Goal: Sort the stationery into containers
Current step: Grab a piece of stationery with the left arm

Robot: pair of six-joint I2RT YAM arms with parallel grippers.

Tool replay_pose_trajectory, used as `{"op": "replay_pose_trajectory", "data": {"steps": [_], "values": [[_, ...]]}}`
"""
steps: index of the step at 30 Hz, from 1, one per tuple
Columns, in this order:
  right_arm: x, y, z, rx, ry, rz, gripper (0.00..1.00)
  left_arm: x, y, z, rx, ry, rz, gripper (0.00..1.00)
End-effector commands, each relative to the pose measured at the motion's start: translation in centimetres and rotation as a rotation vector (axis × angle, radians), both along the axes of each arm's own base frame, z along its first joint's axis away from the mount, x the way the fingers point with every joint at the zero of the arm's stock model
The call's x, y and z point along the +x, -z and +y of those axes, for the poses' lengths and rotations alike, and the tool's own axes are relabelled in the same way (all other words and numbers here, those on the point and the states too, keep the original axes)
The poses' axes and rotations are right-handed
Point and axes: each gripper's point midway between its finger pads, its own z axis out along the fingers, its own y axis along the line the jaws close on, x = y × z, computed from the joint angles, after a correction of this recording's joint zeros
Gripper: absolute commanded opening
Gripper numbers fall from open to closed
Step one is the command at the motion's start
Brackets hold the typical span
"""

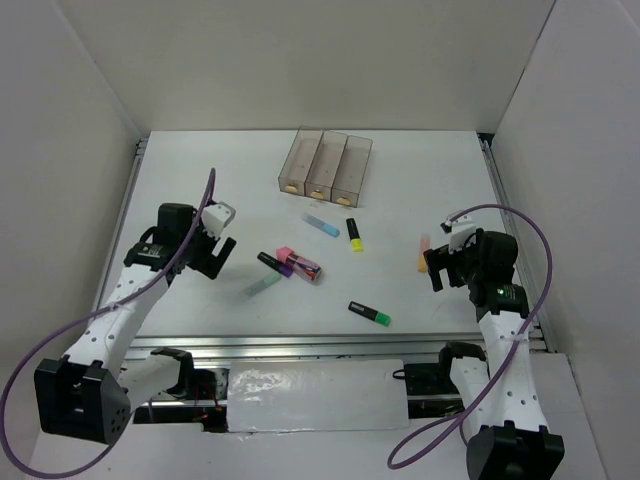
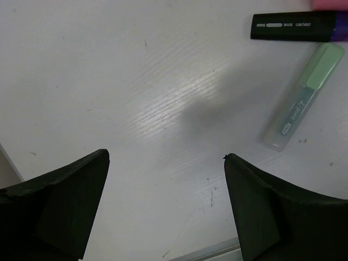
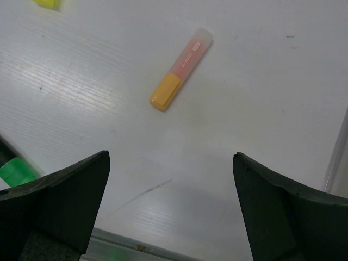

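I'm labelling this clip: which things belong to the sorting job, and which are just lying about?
Job: three joined bins; peach highlighter; mint highlighter; light blue highlighter; yellow highlighter; green highlighter; pink and purple cluster.
Just there: purple cables; white panel by the arm bases; metal rail.

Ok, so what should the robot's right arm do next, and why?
Probably ease the right tool forward and down over the peach pen. The tool is open and empty. That pen lies by itself just ahead of it, not yet in the bins.
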Motion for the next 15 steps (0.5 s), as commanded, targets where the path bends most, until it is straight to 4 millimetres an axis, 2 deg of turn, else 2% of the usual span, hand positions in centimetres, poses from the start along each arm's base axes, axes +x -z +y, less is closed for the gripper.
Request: {"op": "replay_pose_trajectory", "data": {"steps": [1,3,4,5,7,8,10,11,14,15], "values": [[-0.1,0.1,0.0,0.007,0.018,0.005,1.0,1.0,-1.9,-1.7,-0.005,0.105,-0.048,0.99],[-0.2,0.4,0.0,0.009,0.023,0.014,1.0,1.1,-2.5,-2.5,0.021,0.184,-0.039,0.99],[-0.2,0.4,0.0,0.011,0.023,0.014,1.0,1.0,-2.1,-3.6,0.005,0.25,-0.01,0.99],[-0.3,0.6,0.1,0.016,0.022,0.017,1.0,1.3,-2.9,-4.6,0.022,0.345,-0.026,0.99],[-0.3,0.8,0.1,0.024,0.024,0.02,1.0,0.6,-2.6,-7.0,-0.017,0.494,0.024,0.94],[-0.3,0.9,0.3,0.031,0.024,0.025,1.0,1.2,-3.6,-8.0,-0.006,0.575,-0.006,0.89],[-0.3,0.9,0.4,0.039,0.023,0.033,1.0,0.9,-3.4,-10.1,-0.028,0.708,0.017,0.86],[-0.3,0.9,0.4,0.041,0.026,0.034,1.0,1.2,-4.3,-11.5,-0.046,0.799,-0.023,0.86],[-0.4,1.0,0.3,0.038,0.034,0.041,1.0,1.6,-4.1,-14.5,-0.055,0.958,-0.039,0.86],[-0.4,1.0,0.2,0.038,0.035,0.045,1.0,1.8,-3.0,-15.2,-0.061,0.988,-0.007,0.86]]}}
